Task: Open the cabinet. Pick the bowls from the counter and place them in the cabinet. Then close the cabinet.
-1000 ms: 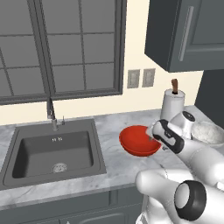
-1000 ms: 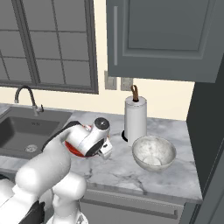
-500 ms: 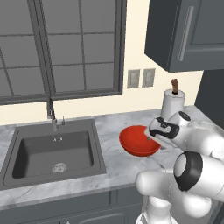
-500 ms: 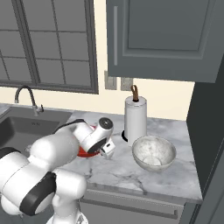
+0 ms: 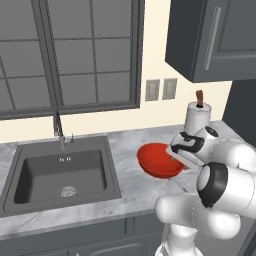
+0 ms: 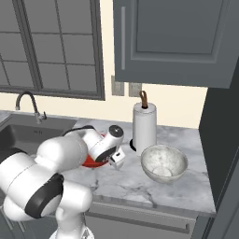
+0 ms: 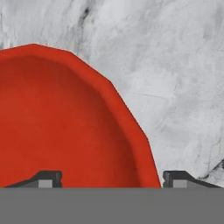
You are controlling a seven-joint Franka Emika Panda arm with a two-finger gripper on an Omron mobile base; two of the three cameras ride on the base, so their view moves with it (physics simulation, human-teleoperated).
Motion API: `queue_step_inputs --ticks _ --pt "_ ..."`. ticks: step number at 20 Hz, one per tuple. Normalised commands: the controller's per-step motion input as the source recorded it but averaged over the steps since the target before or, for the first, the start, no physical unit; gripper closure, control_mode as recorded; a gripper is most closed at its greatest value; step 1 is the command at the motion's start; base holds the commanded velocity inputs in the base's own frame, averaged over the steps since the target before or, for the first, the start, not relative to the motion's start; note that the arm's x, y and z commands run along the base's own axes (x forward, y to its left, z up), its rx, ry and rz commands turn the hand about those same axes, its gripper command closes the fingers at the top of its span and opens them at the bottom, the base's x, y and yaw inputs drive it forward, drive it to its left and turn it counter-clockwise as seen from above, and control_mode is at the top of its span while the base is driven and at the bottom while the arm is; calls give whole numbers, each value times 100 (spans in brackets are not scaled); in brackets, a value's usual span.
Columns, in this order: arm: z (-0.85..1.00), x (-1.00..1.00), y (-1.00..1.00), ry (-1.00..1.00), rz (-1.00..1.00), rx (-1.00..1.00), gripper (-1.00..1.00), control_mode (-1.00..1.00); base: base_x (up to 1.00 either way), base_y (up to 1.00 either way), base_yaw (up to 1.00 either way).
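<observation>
The red bowl (image 5: 159, 160) sits on the white marble counter (image 5: 127, 145) right of the sink. My gripper (image 5: 176, 159) is down at its right rim. In the hand view the red bowl (image 7: 65, 122) takes up the left side, and my gripper (image 7: 111, 179) is open astride the rim, one fingertip (image 7: 46, 178) over the bowl's inside and the other over the counter (image 7: 175, 65). From the right base, my arm hides most of the red bowl (image 6: 92, 163). The marbled bowl (image 6: 164, 162) stands upright further right. A tall dark unit (image 6: 220, 135) fills the right edge; the cabinet over the counter is shut.
A white paper-towel roll (image 6: 144, 127) stands at the wall just behind the marbled bowl. A dark sink (image 5: 60, 172) with a faucet (image 5: 59, 131) lies to the left. The shut grey wall cabinet (image 6: 177, 39) hangs over the counter. Windows span the back wall.
The hand has edged slightly along the red bowl's right rim and settled there. The arm's elbow has swung up and forward. Both bowls have stayed in place.
</observation>
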Motion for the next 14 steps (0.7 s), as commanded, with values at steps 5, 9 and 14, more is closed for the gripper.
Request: queue_step_inputs --ticks 5,9,14 --pt "-9 0 24 0 -1 0 100 -100 0 0 0" --pt "-8 0 35 0 -3 0 100 -100 0 0 0" --pt "-2 -12 24 -9 -8 -3 100 -100 0 0 0"
